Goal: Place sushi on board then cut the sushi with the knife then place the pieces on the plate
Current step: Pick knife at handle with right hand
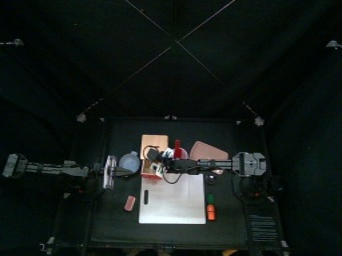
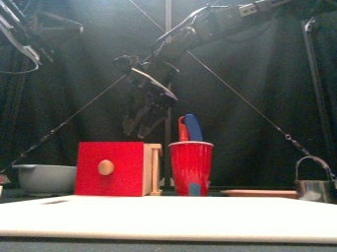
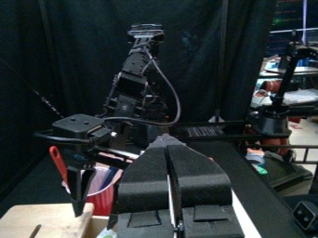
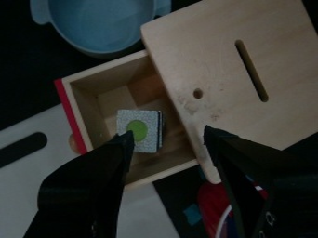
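While my right gripper (image 4: 166, 136) hangs above the wooden box (image 4: 230, 65) with jaws spread wide and holding nothing, I see the sushi roll (image 4: 140, 125) lying in its pulled-out drawer (image 4: 110, 97). My left gripper (image 3: 172, 145) is raised above the table's left, clenched on nothing. The red cup (image 2: 191, 169) holds both knives (image 2: 195, 126).

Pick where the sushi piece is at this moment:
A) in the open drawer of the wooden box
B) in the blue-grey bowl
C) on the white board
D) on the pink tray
A: the right wrist view shows the sushi piece lying on the floor of the pulled-out drawer of the wooden box, with the right gripper open just above it.
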Available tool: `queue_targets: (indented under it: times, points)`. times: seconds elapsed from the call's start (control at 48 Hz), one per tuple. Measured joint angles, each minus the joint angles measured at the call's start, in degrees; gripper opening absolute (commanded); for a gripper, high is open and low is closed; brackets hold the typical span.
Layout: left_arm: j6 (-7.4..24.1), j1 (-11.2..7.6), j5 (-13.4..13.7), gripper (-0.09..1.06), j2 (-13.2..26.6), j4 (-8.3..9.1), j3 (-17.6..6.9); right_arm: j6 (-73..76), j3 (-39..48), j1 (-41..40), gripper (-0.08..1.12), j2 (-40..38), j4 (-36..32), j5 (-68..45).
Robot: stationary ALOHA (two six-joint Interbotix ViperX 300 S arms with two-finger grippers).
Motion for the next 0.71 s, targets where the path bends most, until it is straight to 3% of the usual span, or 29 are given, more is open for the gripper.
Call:
queue_targets:
  times: [0.125, 0.708]
  points:
    - [0.00, 0.09, 0.00, 0.05, 0.09, -0.09, 0.35, 4.57, -0.70, 2.20, 0.93, 1.23, -3.43, 0.97]
    - [-0.18, 0.62, 0.00, 0.05, 0.09, -0.09, 0.53, 5.54, -1.58, 2.72, 0.93, 2.72, -3.34, 1.32]
